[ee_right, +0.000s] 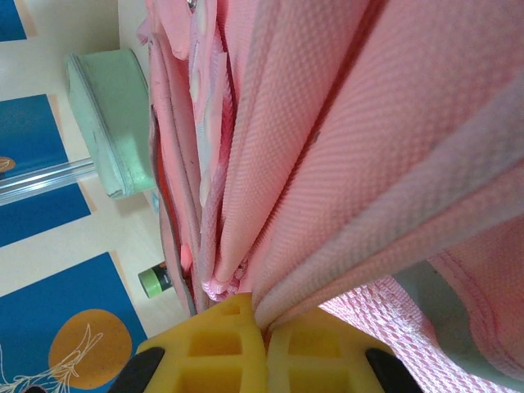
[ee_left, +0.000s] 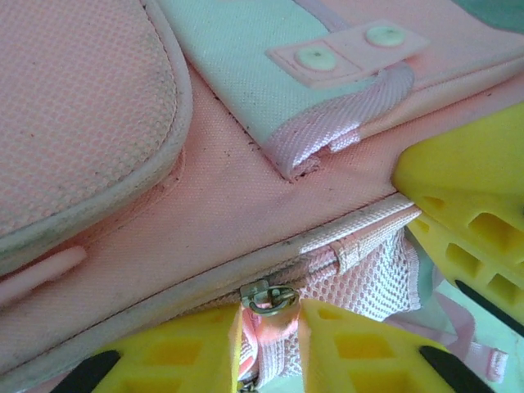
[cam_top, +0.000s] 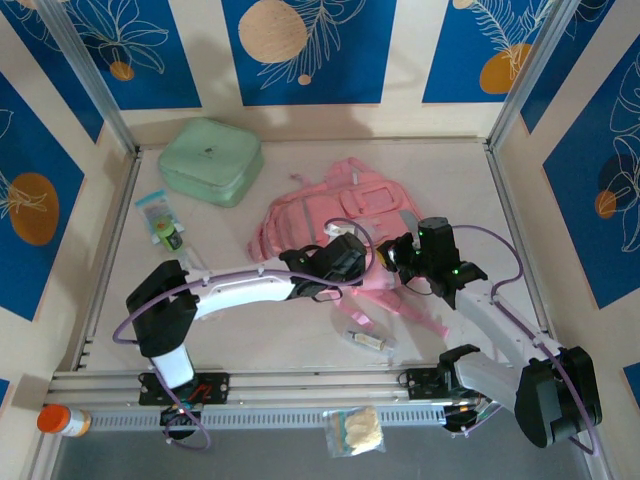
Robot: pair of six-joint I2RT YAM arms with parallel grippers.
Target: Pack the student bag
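Pink student bag, slumped flat, grey-white panels

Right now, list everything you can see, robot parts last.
large pink fabric backpack: one, grey-white panels, table centre
mint-green square zip case: one, green, far left
clear packet with green item: one, left of backpack
small clear packet: one, near side of backpack
orange-capped bottle: one, near-left corner
clear bag of pale contents: one, near edge
left gripper: one, yellow fingers, astride the backpack's zip pull
right gripper: one, yellow fingers, shut on backpack fabric
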